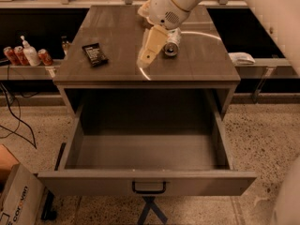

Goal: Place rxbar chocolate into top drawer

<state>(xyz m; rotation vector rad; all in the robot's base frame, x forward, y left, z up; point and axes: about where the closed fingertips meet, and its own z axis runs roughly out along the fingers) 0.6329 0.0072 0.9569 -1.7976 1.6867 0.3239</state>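
Speckled flooring surrounds a grey bench (197,69) whose top drawer (145,151) stands pulled out, nothing in it, below and in front of the drink can (171,42). Well apart from that can, to its left, the rxbar chocolate (95,54) lies flat on the bench top. Just beside the can, on the bar's side, the end effector (144,60) hangs over the bench with nothing visible in it; its fingers are wide apart. The bar is probably light and thin, with a slick, crinkly wrapper. It is best pinched across its narrow width near the middle.
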